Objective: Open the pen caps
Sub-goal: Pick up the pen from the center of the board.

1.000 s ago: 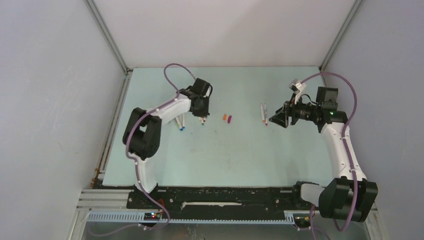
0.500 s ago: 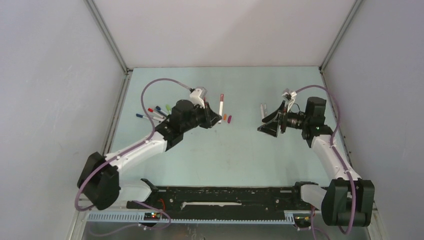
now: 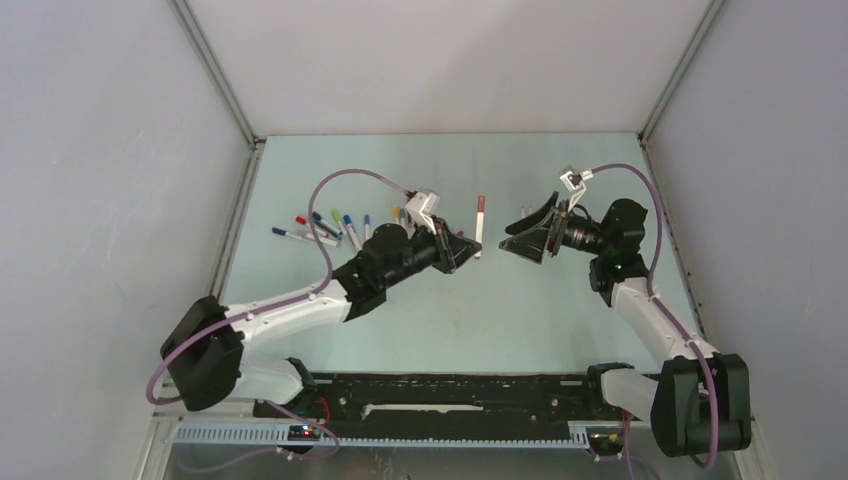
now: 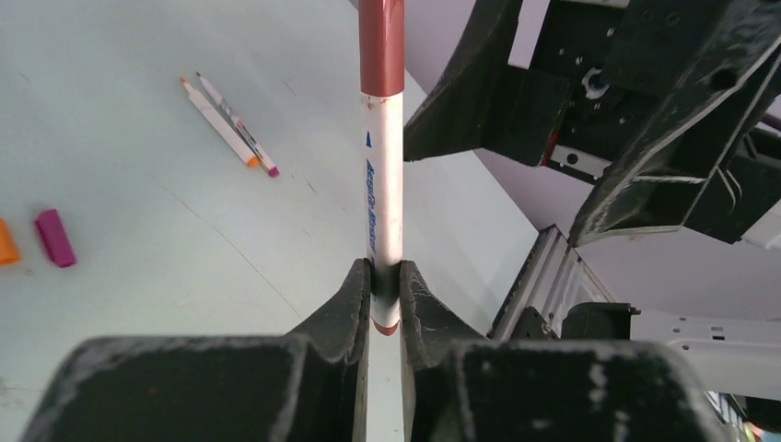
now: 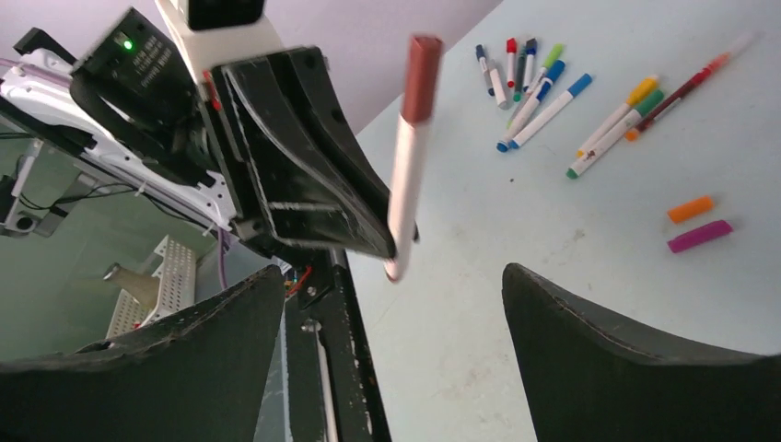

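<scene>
Overhead camera looks down from behind, whole table (image 3: 560,310) in frame. Wrist cameras sit close, facing each other (both catch the brown-capped pen (image 4: 382,184)).

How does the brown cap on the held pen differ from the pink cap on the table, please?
The brown cap is fitted on its pen; the pink cap lies loose, off any pen. The brown cap is raised in the air, its pen clamped in the left gripper; the pink cap rests flat on the table. Both are short, single-colour cylinders.
</scene>
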`<state>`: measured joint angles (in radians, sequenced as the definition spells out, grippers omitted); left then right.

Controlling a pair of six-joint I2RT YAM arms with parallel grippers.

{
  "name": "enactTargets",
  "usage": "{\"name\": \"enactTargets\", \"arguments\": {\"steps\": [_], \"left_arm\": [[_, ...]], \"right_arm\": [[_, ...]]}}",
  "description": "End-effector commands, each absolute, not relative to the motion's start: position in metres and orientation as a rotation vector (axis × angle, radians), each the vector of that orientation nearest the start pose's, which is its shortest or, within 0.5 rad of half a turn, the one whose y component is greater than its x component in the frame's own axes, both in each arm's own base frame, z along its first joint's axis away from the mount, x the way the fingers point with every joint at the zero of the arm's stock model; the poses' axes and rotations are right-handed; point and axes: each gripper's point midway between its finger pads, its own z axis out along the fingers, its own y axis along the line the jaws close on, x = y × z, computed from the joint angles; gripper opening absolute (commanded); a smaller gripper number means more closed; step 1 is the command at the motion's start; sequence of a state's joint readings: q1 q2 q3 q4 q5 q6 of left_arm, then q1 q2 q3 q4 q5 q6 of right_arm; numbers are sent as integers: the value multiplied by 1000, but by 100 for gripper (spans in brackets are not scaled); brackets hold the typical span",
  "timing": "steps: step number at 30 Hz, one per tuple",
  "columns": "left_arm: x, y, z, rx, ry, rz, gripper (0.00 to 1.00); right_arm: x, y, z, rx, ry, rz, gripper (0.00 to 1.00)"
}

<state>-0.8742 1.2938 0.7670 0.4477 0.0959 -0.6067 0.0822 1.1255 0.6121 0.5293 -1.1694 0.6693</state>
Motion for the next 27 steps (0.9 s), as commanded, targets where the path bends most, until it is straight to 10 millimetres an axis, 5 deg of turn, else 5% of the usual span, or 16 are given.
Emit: {"name": "enactTargets", "arguments": {"steps": [1,11,25,27], "left_arm": [[247,-382,279,299,1673,-1233,0],[240,-405,280,312,1672,-1255,0],[231,-416,287,359,1657,-1295,1],[229,-415,287,372,1656,-1295,1]], "right_arm": [[251,200,268,-519,1637,1477,89],[254,207,263,-463,1672,1494,77],[236,219,264,-609,1632,1537,8],[237,219,262,-612,1635,1529,5]]}}
